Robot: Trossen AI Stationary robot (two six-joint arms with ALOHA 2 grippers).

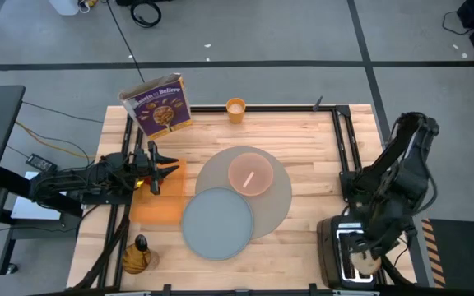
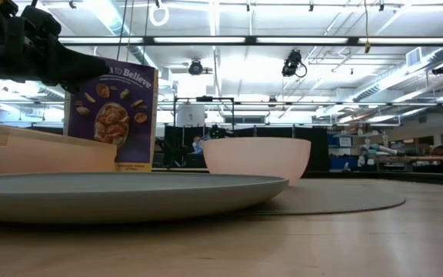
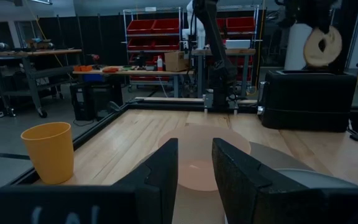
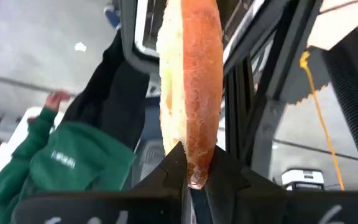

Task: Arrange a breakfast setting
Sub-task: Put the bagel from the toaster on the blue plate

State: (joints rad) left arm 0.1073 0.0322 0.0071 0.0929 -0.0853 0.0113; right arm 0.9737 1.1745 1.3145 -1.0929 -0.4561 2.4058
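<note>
Both arms point(image 1: 81, 182) are dark, built of chunky jointed links. The left gripper point(image 3: 194, 177) has two flat black fingers point(image 3: 160, 180); pale lettering marks the bar behind them.

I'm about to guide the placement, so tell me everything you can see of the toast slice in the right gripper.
The toast slice is a roundish piece of bread with a pale cream face and a browned orange crust, seen edge-on in the right wrist view. The right gripper is shut on its upper edge, holding it upright. In the high view it hangs directly over the black toaster at the table's near right corner; the left wrist view shows it lifted clear above the toaster, touching nothing but the fingers.
</note>
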